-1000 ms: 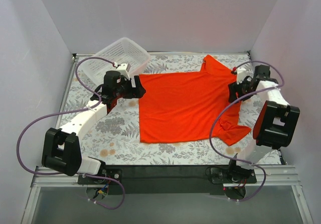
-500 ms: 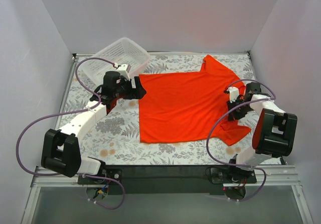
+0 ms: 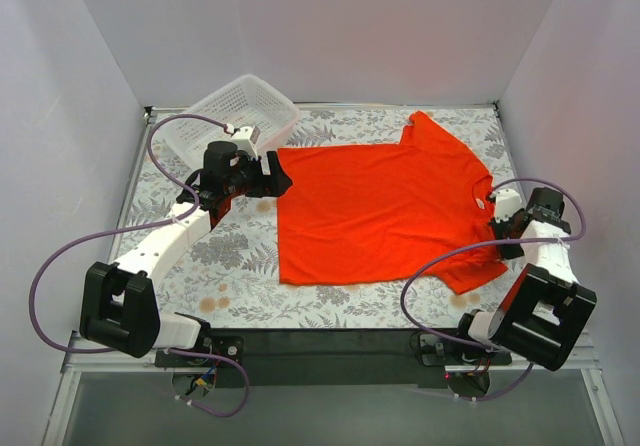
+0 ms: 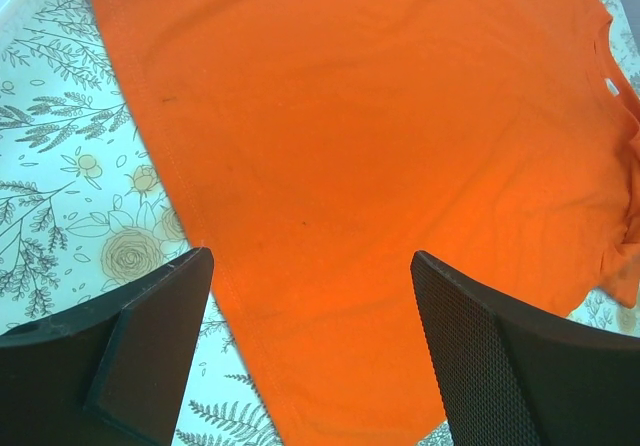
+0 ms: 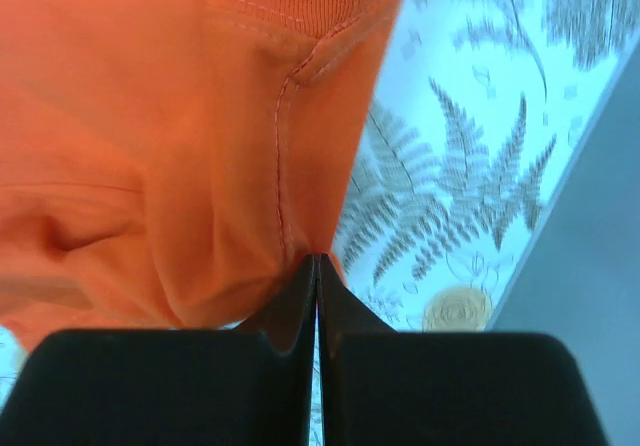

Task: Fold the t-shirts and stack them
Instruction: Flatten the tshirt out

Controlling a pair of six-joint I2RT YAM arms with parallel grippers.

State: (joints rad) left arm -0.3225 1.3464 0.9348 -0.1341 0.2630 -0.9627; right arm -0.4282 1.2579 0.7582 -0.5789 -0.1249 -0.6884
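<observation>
One orange-red t-shirt (image 3: 370, 206) lies spread flat on the flower-patterned table, its hem to the left and its neck to the right. My left gripper (image 3: 278, 179) hovers open over the hem edge, and the left wrist view shows the t-shirt (image 4: 380, 146) between its wide-apart fingers (image 4: 160, 326) with nothing held. My right gripper (image 3: 497, 220) sits at the shirt's right edge near the shoulder. In the right wrist view the right gripper (image 5: 317, 258) is shut, pinching a fold of the t-shirt (image 5: 180, 146) by a seam.
A white lattice basket (image 3: 235, 111) stands tilted at the back left, just behind the left arm. Grey walls close the table in on the left, back and right; the right wall (image 5: 590, 296) is close to the right gripper. Purple cables loop beside both arms.
My right gripper has moved toward the near right and closed on the shirt's edge. The shirt's right side now lies stretched further right. The left arm has stayed put.
</observation>
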